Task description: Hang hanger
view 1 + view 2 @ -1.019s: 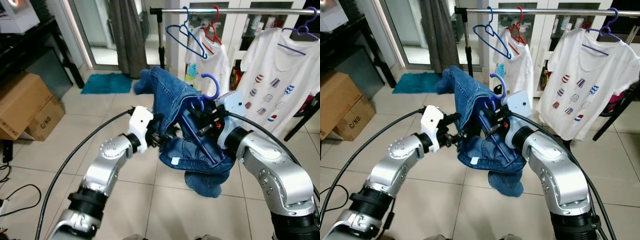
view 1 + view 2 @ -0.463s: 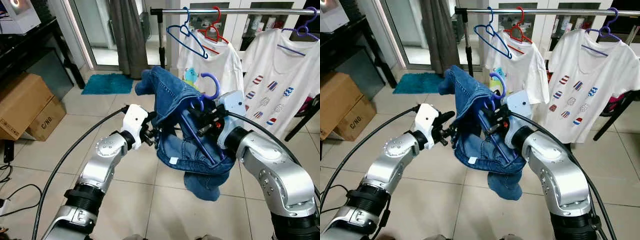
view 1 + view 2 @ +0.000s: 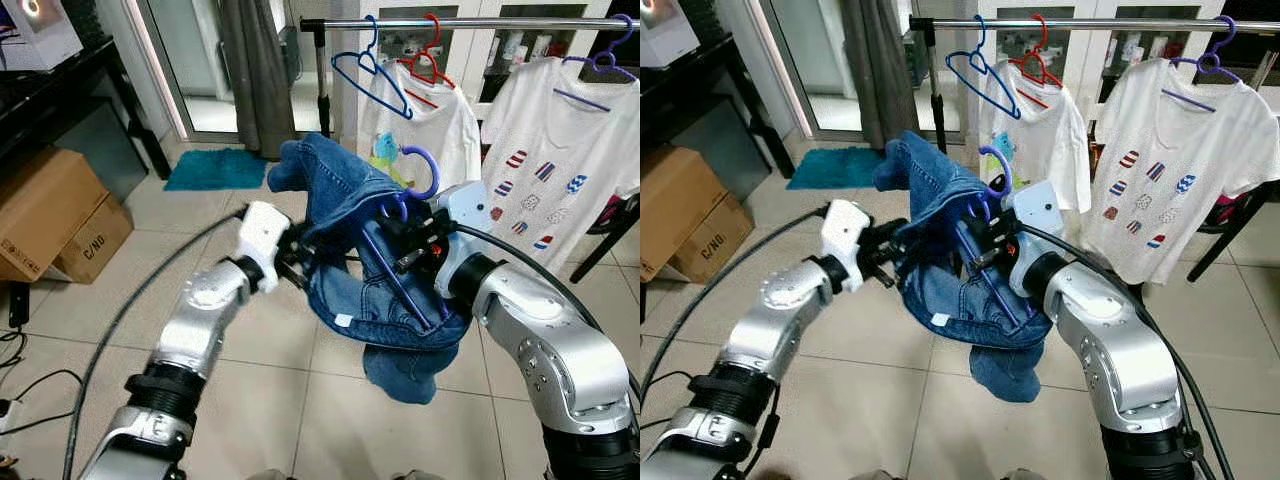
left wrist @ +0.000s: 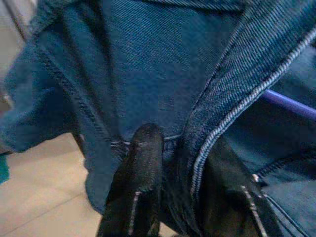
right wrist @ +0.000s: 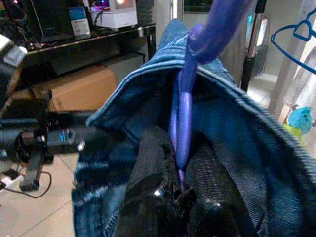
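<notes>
A purple hanger (image 3: 425, 170) with blue jeans (image 3: 350, 290) draped over it is held chest-high in front of me. My right gripper (image 3: 400, 222) is shut on the purple hanger's neck (image 5: 183, 118), its fingers (image 5: 153, 163) half buried in denim. My left gripper (image 3: 300, 262) is shut on a seam at the jeans' left edge (image 4: 148, 64), and its fingers (image 4: 140, 163) pinch the fabric. The metal clothes rail (image 3: 450, 20) runs across the top, beyond the jeans.
On the rail hang an empty blue hanger (image 3: 370, 70), a red hanger with a white T-shirt (image 3: 425, 110), and a purple hanger with a printed T-shirt (image 3: 560, 150). Cardboard boxes (image 3: 45, 210) stand left. A teal mat (image 3: 215, 168) lies by the curtain (image 3: 255, 70).
My left gripper has drawn a little to the left with the jeans' edge, spreading the fabric. The right gripper and the hanger have stayed put.
</notes>
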You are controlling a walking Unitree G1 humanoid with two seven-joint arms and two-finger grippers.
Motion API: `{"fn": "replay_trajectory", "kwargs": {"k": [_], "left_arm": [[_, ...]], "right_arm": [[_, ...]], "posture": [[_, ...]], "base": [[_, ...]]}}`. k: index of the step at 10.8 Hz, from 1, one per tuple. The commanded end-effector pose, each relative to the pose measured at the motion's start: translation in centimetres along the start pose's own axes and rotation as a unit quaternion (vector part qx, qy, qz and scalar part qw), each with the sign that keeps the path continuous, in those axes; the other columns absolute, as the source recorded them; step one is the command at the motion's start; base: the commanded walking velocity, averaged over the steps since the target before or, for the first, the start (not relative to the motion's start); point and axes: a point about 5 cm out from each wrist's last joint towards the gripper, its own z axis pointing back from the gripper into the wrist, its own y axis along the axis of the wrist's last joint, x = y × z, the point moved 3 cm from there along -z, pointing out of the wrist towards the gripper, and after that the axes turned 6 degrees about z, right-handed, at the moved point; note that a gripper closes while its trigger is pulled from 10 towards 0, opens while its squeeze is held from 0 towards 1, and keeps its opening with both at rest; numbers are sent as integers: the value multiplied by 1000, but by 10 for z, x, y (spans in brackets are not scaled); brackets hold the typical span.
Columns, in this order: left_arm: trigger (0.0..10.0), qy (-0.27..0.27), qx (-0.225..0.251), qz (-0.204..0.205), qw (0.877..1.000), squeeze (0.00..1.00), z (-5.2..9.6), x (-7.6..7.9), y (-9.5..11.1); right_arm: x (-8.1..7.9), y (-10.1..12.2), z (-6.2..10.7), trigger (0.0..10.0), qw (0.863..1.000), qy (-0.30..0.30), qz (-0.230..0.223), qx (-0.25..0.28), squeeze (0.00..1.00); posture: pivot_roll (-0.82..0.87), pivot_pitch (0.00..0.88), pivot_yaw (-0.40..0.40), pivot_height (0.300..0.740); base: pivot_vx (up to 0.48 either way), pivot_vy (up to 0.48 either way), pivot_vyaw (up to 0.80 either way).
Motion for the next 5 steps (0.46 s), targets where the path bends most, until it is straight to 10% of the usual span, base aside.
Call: {"fn": "replay_trajectory", "kwargs": {"k": [1, 5], "left_arm": [[0, 13, 23, -6, 1000, 0, 1, -9, 14], [0, 74, 63, -38, 995, 0, 16, -51, 54]], "right_arm": [[-6, 10, -1, 0, 1000, 15, 7, 19, 0], [-10, 0, 1, 0, 1000, 26, 15, 2, 0]], "posture": [[-91, 0, 121, 740], [-83, 0, 125, 740]], "base": [[0, 0, 0], [0, 0, 0]]}}
